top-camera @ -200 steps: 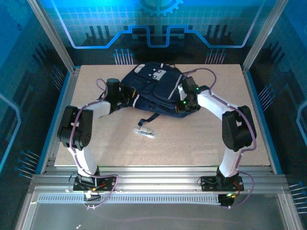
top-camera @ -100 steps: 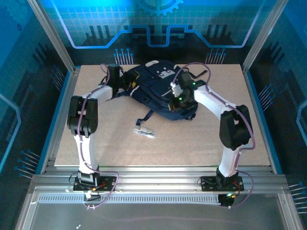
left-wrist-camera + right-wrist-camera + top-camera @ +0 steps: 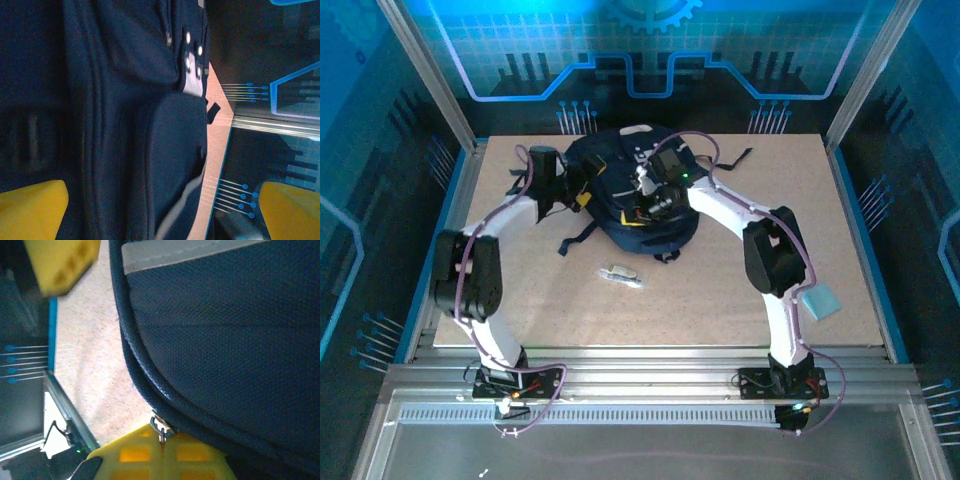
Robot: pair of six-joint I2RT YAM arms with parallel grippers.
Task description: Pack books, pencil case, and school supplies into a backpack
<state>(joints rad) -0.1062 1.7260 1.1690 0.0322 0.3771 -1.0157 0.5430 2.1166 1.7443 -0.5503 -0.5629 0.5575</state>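
Note:
The navy backpack [image 3: 620, 185] lies at the back middle of the table. My left gripper [image 3: 578, 192] is at its left side, and its yellow fingers [image 3: 30, 212] stand wide open with the backpack's fabric [image 3: 125, 125] between them, untouched. My right gripper [image 3: 642, 205] reaches over the backpack's front. It is shut [image 3: 161, 452] on the small metal zipper pull [image 3: 160, 431] at the backpack's seam [image 3: 150, 385]. The school supplies, a small pale oblong [image 3: 621, 275], lie on the table in front of the backpack. The books and the pencil case are out of view.
A loose dark strap [image 3: 575, 238] trails from the backpack toward the front left. A pale blue-green flat square [image 3: 817, 300] lies near the right arm's elbow. Metal frame posts and blue walls close in the table [image 3: 720, 300] at the sides and back.
My left gripper has opened and let go of the backpack. My right gripper, still shut, has swung left across the backpack, and the backpack has shifted left and bunched up.

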